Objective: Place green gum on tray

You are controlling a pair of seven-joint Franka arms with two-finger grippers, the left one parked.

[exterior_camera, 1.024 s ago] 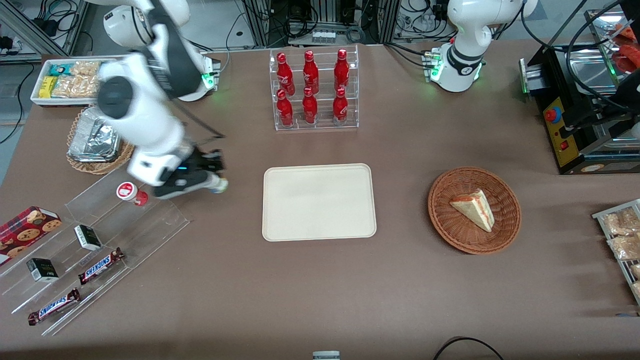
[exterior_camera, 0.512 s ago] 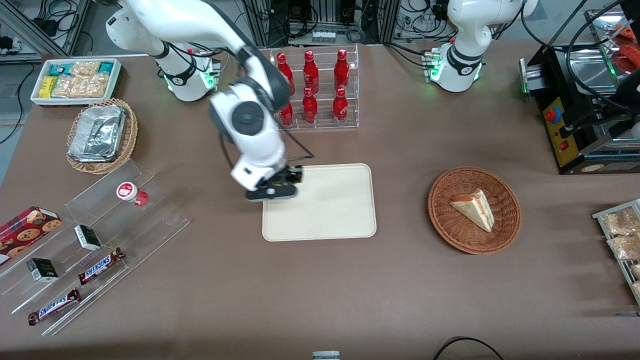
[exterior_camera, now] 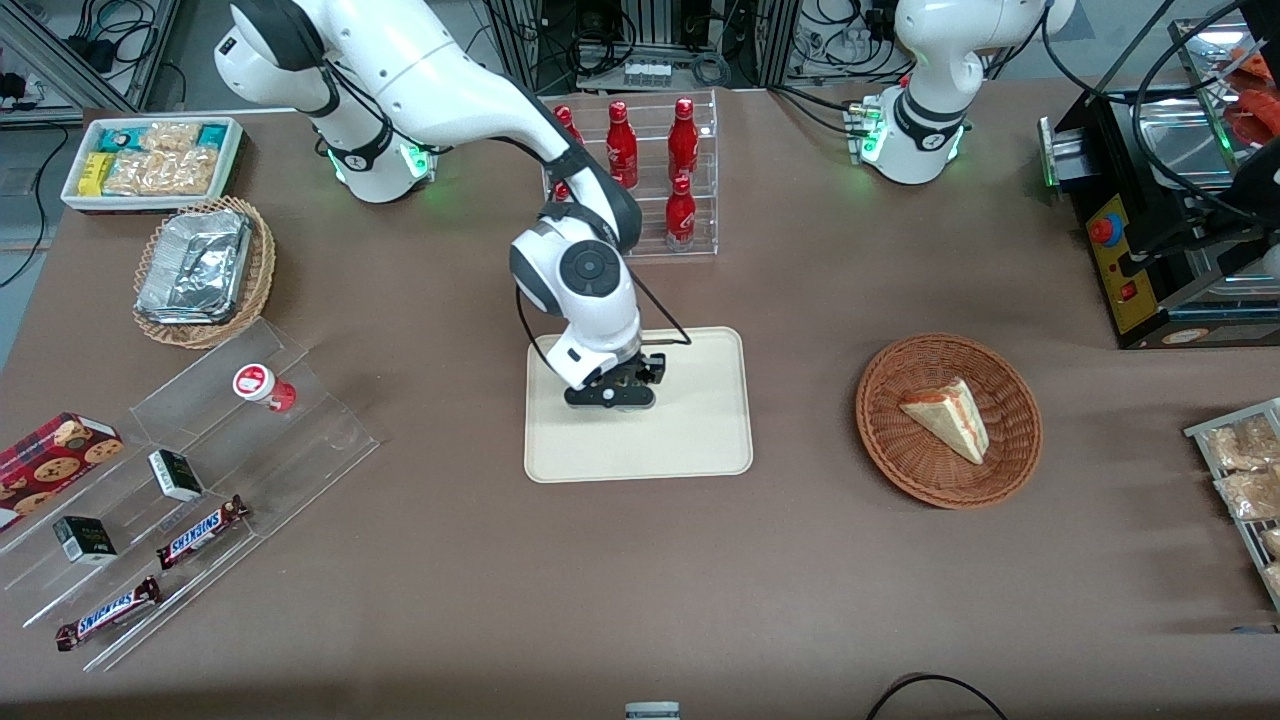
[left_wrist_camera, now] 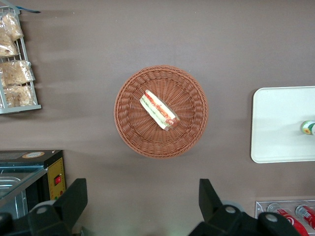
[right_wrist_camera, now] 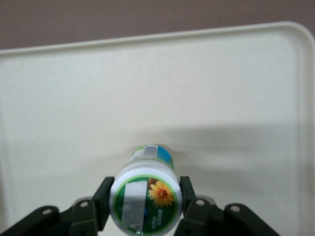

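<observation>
My right gripper (exterior_camera: 610, 392) hangs low over the cream tray (exterior_camera: 690, 430), above the half of it toward the working arm's end. It is shut on the green gum (right_wrist_camera: 146, 198), a white bottle with a green-rimmed lid bearing a white patch and an orange flower. One dark finger (right_wrist_camera: 104, 195) presses each side of the lid. The bottle points down at the tray (right_wrist_camera: 221, 88); whether its base touches the tray I cannot tell. In the front view the hand hides the gum. The left wrist view shows the gum (left_wrist_camera: 308, 128) over the tray (left_wrist_camera: 278, 123).
A clear rack of red bottles (exterior_camera: 680, 200) stands farther from the front camera than the tray. A wicker basket with a sandwich (exterior_camera: 948, 420) lies toward the parked arm's end. A red-lidded bottle (exterior_camera: 256, 383) sits on the acrylic shelf (exterior_camera: 200, 470) toward the working arm's end.
The gripper has travelled with the gum from beside the acrylic shelf, across the table, to above the tray, and it has come lower over it.
</observation>
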